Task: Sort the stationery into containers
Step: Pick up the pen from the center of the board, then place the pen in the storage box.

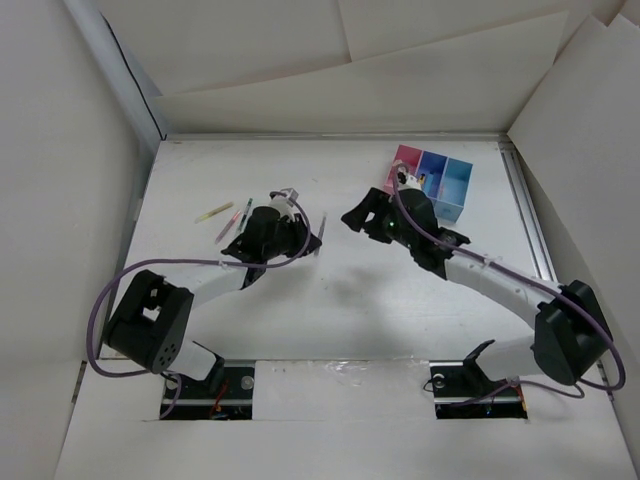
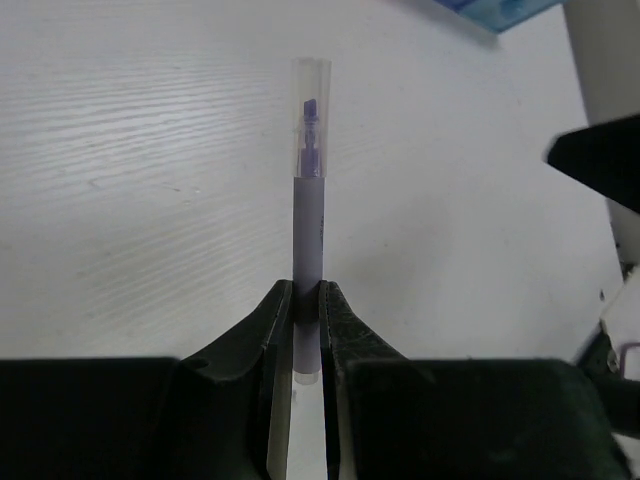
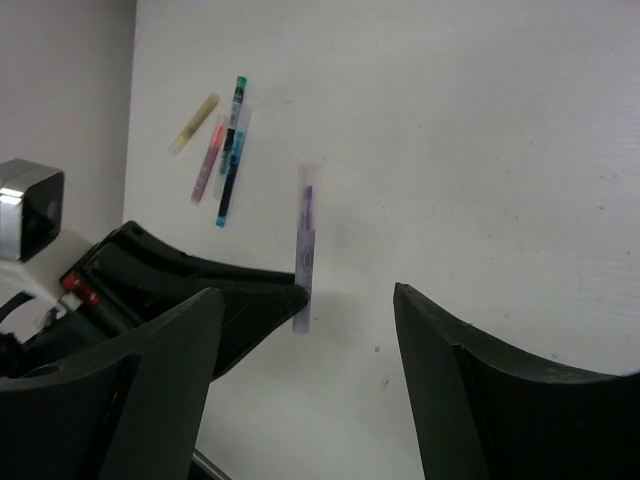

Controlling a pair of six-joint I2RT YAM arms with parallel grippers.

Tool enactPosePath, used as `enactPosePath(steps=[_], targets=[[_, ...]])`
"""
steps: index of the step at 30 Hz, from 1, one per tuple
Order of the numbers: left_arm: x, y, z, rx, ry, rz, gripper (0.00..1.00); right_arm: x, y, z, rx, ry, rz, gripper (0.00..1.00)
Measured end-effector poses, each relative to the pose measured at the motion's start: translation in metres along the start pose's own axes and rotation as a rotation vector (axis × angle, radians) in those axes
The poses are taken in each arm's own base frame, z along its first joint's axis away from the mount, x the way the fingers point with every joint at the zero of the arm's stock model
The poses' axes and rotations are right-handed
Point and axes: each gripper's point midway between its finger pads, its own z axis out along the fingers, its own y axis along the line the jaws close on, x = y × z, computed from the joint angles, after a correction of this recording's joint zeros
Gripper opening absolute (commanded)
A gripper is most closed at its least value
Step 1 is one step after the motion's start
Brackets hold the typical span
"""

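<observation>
Your left gripper [image 2: 307, 298] is clenched on a purple-grey pen [image 2: 308, 210]. The fingers pinch it near the butt end, and the clear-capped tip sticks out away from the wrist. That pen sits over the middle of the table [image 1: 380, 290], a bit left of centre. It is held up clear of the surface.

Your right gripper [image 3: 307, 295] is released, jaws spread wide with nothing between them. It faces the held pen from the right, close but apart.

The containers [image 1: 447, 208] stand near the far right corner, pink, dark blue and light blue in a row, with the right wrist covering part of the pink one.

Loose stationery lies near the left edge: yellow pen [image 3: 194, 124], pink pen [image 3: 207, 160] and green-capped pen [image 3: 231, 150], bunched together.
</observation>
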Motion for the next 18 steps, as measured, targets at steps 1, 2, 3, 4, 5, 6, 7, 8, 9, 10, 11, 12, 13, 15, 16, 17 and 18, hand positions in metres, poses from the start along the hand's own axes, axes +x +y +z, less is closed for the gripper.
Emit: enactPosePath(steps=[1,2,3,4,5,6,7,8,9,10,11,12,13,15,16,17,18], targets=[[0.003,-0.006,0.0,0.029,0.008,0.006,0.0,0.002,-0.002,0.004,0.005,0.013,0.002,0.76],[0.006,-0.014,0.0,0.062,0.018,0.014,0.0,0.005,-0.004,0.008,0.007,0.028,0.002,0.76],[0.009,-0.022,0.0,0.092,0.027,0.022,0.0,0.008,-0.007,0.013,0.017,0.041,0.004,0.76],[0.012,-0.031,0.0,0.128,0.035,0.032,0.0,0.012,-0.011,0.017,0.025,0.055,0.005,0.75],[0.015,-0.04,-0.001,0.16,0.042,0.041,0.0,0.016,-0.013,0.02,0.03,0.07,0.004,0.74],[0.017,-0.047,-0.001,0.187,0.046,0.049,0.0,0.02,-0.016,0.023,0.036,0.083,0.004,0.74],[0.019,-0.056,-0.002,0.22,0.05,0.057,0.0,0.024,-0.018,0.026,0.041,0.096,0.004,0.72],[0.02,-0.062,-0.003,0.245,0.053,0.062,0.0,0.027,-0.02,0.027,0.044,0.108,0.004,0.72],[0.02,-0.068,-0.004,0.269,0.054,0.064,0.0,0.029,-0.021,0.029,0.047,0.114,0.004,0.7],[0.02,-0.072,-0.005,0.287,0.052,0.064,0.0,0.031,-0.022,0.03,0.05,0.119,0.004,0.66],[0.019,-0.075,-0.005,0.301,0.05,0.065,0.0,0.032,-0.022,0.031,0.05,0.122,0.003,0.63],[0.018,-0.078,-0.006,0.313,0.048,0.066,0.0,0.032,-0.022,0.031,0.05,0.123,0.003,0.59],[0.017,-0.079,-0.006,0.322,0.047,0.066,0.0,0.032,-0.022,0.031,0.049,0.124,0.004,0.55],[0.017,-0.082,-0.007,0.336,0.047,0.063,0.0,0.032,-0.021,0.031,0.047,0.124,0.007,0.46],[0.016,-0.083,-0.008,0.341,0.046,0.062,0.0,0.032,-0.021,0.031,0.047,0.123,0.008,0.43],[0.016,-0.084,-0.008,0.345,0.047,0.06,0.0,0.032,-0.021,0.031,0.047,0.123,0.01,0.41],[0.016,-0.085,-0.008,0.351,0.045,0.058,0.0,0.032,-0.021,0.031,0.047,0.123,0.012,0.39]])
